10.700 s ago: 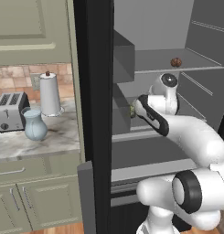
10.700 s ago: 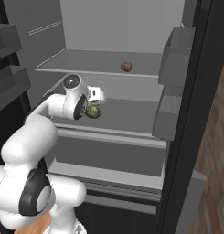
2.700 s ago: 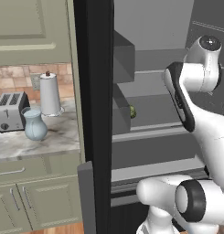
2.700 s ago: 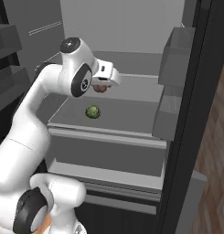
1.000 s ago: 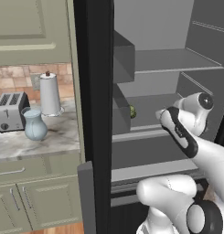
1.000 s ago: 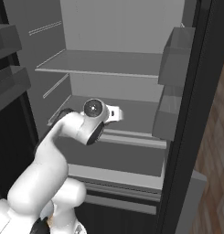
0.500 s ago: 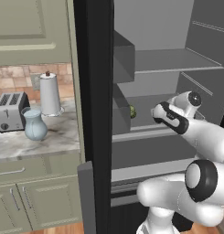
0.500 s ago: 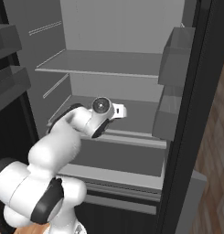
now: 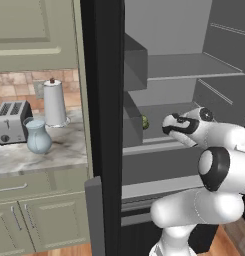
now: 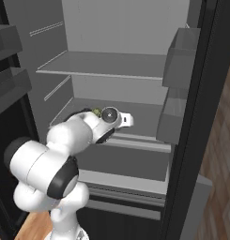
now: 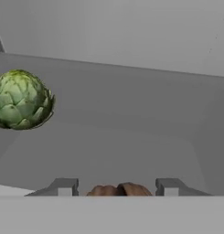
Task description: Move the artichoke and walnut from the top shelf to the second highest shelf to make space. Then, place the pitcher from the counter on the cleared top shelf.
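Note:
My gripper (image 11: 117, 186) is low over the second highest shelf (image 11: 131, 119), shut on the brown walnut (image 11: 117, 189) that shows between its two fingertips. The green scaly artichoke (image 11: 22, 99) sits on the same shelf, ahead and to the left of the hand, apart from it. It also shows as the artichoke (image 9: 145, 122) (image 10: 94, 111) just beyond the hand (image 9: 176, 125). The top shelf (image 9: 194, 67) (image 10: 102, 63) lies bare above. The pale blue pitcher (image 9: 38, 136) stands on the marbled counter (image 9: 49, 156) left of the fridge.
A white paper-towel roll (image 9: 55, 102) and a toaster (image 9: 11, 122) stand behind the pitcher. The open fridge door (image 9: 101, 100) with its grey bins (image 9: 135, 60) separates counter and shelves. More door bins (image 10: 182, 44) hang at the right.
The arm's elbow has swung up and the hand has edged a little toward the artichoke, staying low over the second highest shelf with the walnut in it.

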You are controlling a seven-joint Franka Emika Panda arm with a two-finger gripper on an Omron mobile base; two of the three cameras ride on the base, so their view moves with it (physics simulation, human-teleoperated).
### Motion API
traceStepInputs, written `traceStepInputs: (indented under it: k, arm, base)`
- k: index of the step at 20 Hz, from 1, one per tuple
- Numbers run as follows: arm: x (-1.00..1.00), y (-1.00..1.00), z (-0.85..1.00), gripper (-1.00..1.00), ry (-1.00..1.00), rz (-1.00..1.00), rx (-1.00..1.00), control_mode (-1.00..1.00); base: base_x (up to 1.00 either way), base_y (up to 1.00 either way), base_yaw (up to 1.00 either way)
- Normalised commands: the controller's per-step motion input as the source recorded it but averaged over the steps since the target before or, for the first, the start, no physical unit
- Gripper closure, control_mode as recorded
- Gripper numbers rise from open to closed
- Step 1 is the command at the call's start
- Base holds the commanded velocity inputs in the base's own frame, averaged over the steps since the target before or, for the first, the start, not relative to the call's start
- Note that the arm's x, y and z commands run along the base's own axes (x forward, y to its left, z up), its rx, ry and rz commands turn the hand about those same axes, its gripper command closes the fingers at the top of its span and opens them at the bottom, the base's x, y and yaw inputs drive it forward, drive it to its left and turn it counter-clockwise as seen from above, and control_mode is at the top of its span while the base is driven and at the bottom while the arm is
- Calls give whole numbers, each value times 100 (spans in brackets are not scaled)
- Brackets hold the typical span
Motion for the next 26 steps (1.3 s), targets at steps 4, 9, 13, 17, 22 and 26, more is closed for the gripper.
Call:
traceStepInputs:
  k: [4, 9, 13, 17, 22, 26]
  arm:
    - [51, -19, -18, 100, 1, 0, 0, -100]
    - [67, -5, -6, -100, 1, 0, 0, -100]
    - [58, 0, -14, -100, 0, 0, 0, -100]
    - [24, -2, -22, -100, 0, 0, 0, -100]
    - [0, -9, -2, -100, -2, 0, 0, -100]
    - [-5, -1, 25, -100, 0, 0, 0, -100]
  base:
    - [0, 0, 0]
    - [0, 0, 0]
    - [0, 0, 0]
    - [0, 0, 0]
    - [0, 0, 0]
    - [0, 0, 0]
